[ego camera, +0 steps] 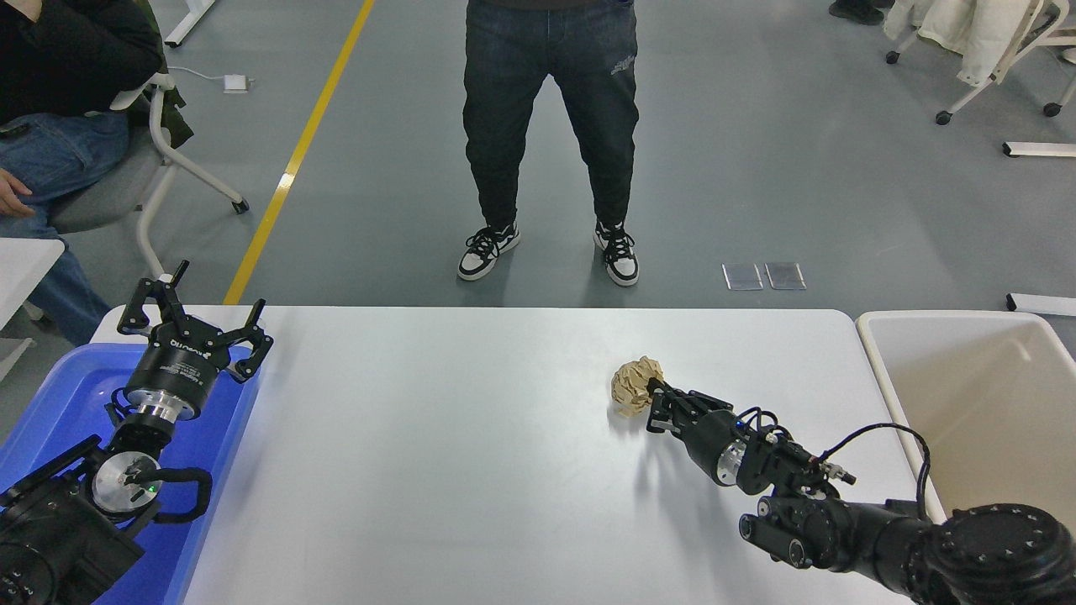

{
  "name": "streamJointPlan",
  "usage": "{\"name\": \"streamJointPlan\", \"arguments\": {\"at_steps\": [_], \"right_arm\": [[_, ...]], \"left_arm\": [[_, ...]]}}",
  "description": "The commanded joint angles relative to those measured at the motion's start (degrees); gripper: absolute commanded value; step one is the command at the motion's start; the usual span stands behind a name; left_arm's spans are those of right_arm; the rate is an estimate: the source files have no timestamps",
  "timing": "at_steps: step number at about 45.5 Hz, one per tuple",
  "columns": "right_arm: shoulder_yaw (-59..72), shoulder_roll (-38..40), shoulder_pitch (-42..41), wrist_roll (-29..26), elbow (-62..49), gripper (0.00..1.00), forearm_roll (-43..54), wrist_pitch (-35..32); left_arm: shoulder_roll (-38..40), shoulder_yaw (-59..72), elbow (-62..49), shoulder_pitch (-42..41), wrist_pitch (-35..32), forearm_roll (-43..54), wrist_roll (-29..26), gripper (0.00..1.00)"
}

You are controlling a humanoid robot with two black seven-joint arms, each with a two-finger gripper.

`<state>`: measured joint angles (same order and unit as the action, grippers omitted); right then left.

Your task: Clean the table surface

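The white table surface (462, 454) fills the lower picture. A crumpled brown paper ball (633, 385) is at its right-middle. My right gripper (652, 398) comes in from the lower right and is shut on the ball's near side, and a small shadow lies under the ball. My left gripper (192, 326) is parked at the lower left over the blue tub, fingers spread open and empty.
A blue plastic tub (50, 403) stands at the table's left end and a beige tub (975, 395) at its right end. A person (546, 126) stands just beyond the far edge. Another person sits on a chair (160, 143) at the far left.
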<state>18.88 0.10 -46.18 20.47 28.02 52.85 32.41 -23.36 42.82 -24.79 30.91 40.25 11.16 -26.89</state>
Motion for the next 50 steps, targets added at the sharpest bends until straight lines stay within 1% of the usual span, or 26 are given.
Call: {"name": "streamJointPlan", "arguments": {"at_steps": [1, 9, 18, 19, 24, 34, 41, 50], "right_arm": [[-0.42, 4.02, -4.97, 0.45, 15.30, 0.00, -2.14, -0.33], [-0.07, 10.87, -8.49, 0.28, 21.81, 0.00, -2.23, -0.60], [0.99, 20.98, -14.20, 0.28, 31.56, 0.00, -2.14, -1.12], [0.99, 23.34, -15.33, 0.28, 33.58, 0.00, -2.05, -1.21], [2.21, 28.89, -19.12, 0.28, 39.21, 0.00, -1.96, -2.09], [6.08, 38.21, -27.55, 0.28, 48.18, 0.00, -2.05, -3.32], [7.58, 43.75, -32.13, 0.28, 53.10, 0.00, -2.05, -4.55], [9.69, 48.50, -37.05, 0.28, 57.58, 0.00, -2.05, -5.78]], "left_arm": [[0.07, -0.02, 0.00, 0.03, 0.00, 0.00, 0.00, 1.00], [-0.02, -0.02, 0.00, 0.03, 0.00, 0.00, 0.00, 1.00], [-0.02, 0.07, 0.00, -0.06, 0.00, 0.00, 0.00, 1.00], [-0.02, -0.02, 0.00, 0.03, 0.00, 0.00, 0.00, 1.00], [-0.02, -0.02, 0.00, -0.06, 0.00, 0.00, 0.00, 1.00], [-0.02, -0.02, 0.00, -0.06, 0.00, 0.00, 0.00, 1.00], [-0.02, 0.07, 0.00, -0.06, 0.00, 0.00, 0.00, 1.00], [-0.02, -0.02, 0.00, -0.06, 0.00, 0.00, 0.00, 1.00]]}}
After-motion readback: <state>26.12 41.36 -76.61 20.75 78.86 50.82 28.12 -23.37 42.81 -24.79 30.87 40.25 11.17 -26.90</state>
